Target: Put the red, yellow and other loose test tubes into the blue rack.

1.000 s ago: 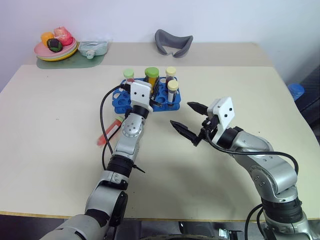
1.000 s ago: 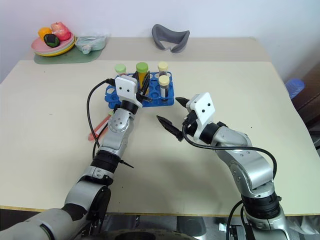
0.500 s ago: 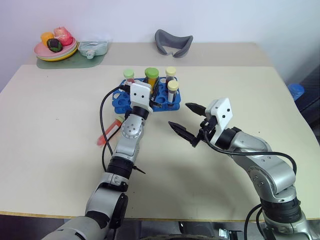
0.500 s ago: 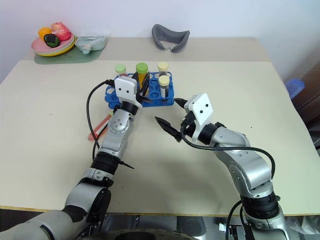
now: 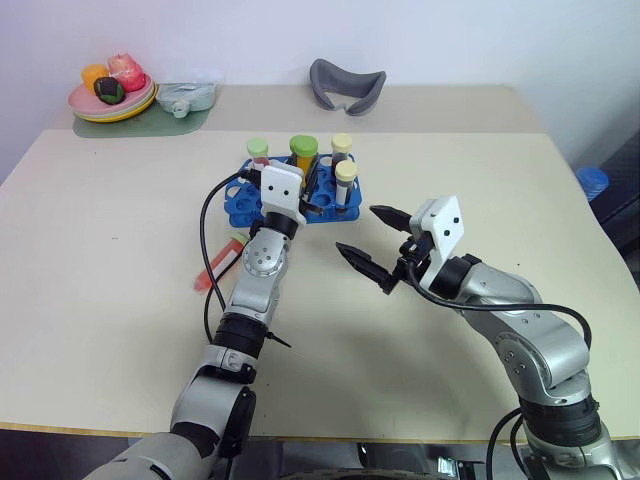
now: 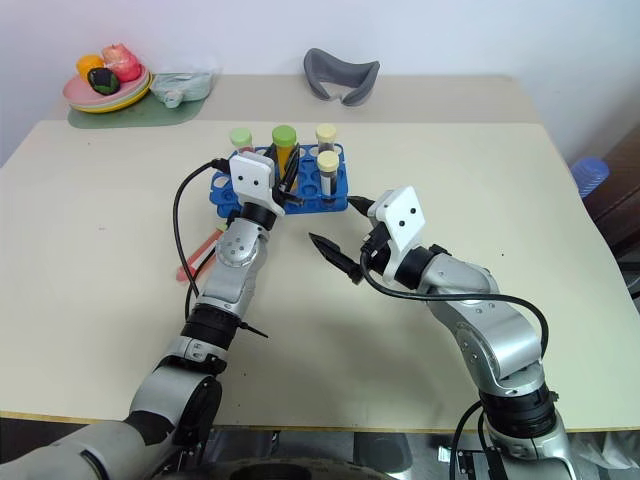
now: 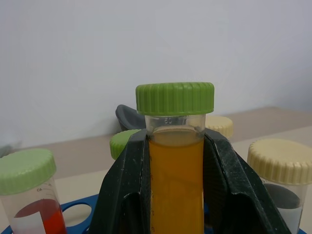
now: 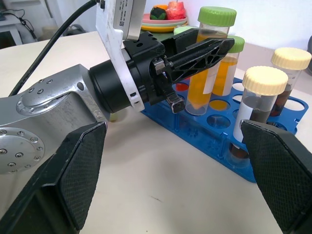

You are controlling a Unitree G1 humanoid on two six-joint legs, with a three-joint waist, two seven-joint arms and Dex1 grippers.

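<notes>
Well along, by the look of it — four capped tubes upright in the blue rack [image 5: 292, 197], a fifth between the left jaws, one left on the counter [image 5: 120, 330].

Left gripper [image 7: 174, 161] closed on the orange tube [image 7: 175, 185], its black fingers [image 7: 127, 185] pressed flat to both sides of the clear wall just under the ribbed green cap. From the right wrist view, lower end of that tube down at a rack hole, apparently seated or nearly so; release not yet made. Beside those jaws on one side, a green-capped tube with red liquid [image 7: 30, 197]; on the other, two cream-capped tubes with dark contents [image 8: 260, 105].

Right gripper [image 5: 372, 242] spread wide and empty, jaws level and aimed toward the rack, well short of it.

Left to do, as a judgement: letting go of the orange tube, then fetching the red tube [image 5: 220, 262], lying flat on the counter just beside the left forearm, well back from both sets of jaws.

Materials — tubes of clear rigid plastic, cylindrical, with ridged screw caps; rack of glossy blue plastic pierced by round holes, several vacant; counter a smooth matt beige; jaws of hard black plastic, tapering, their inner faces finely textured.
</notes>
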